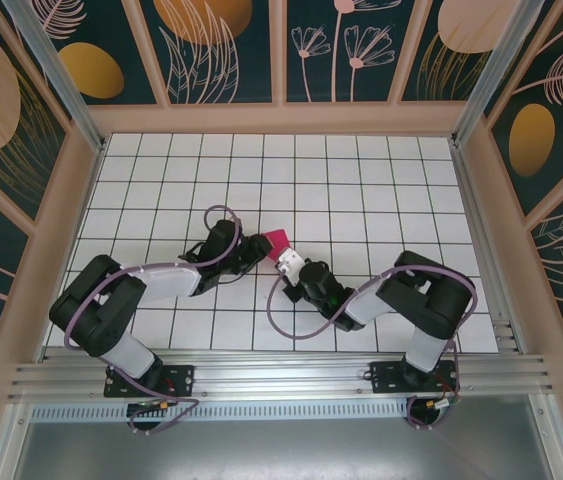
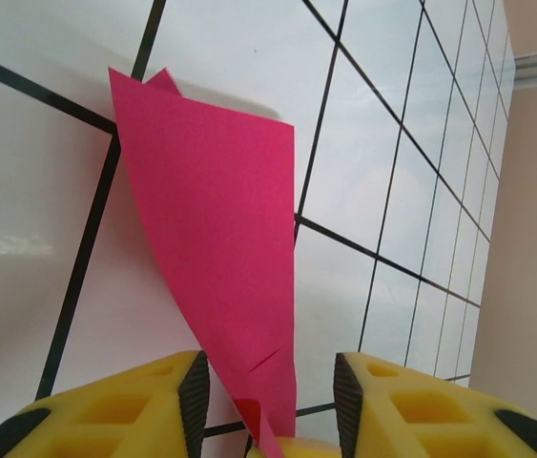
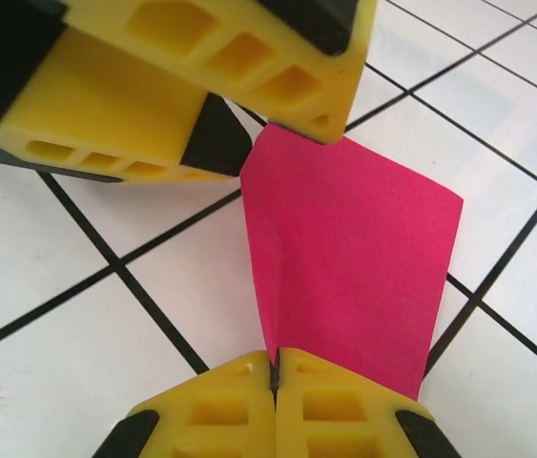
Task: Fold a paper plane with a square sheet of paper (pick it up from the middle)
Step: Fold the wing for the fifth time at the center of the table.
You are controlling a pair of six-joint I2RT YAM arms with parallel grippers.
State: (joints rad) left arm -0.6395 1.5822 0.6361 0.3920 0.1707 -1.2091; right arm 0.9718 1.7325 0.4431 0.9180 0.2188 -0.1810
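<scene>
As right gripper (image 3: 275, 367) pinches paper (image 3: 354, 248) (plain), left gripper (image 2: 268, 382) seemingly straddles it.

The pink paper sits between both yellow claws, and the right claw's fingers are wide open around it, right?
Not quite. The pink paper does sit between both claws, but the right claw is shut on it, fingers pressed together, as the right wrist view shows. The left claw is the open one.

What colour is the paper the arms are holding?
Plain magenta-pink paper, clearest in the right wrist view.
</scene>
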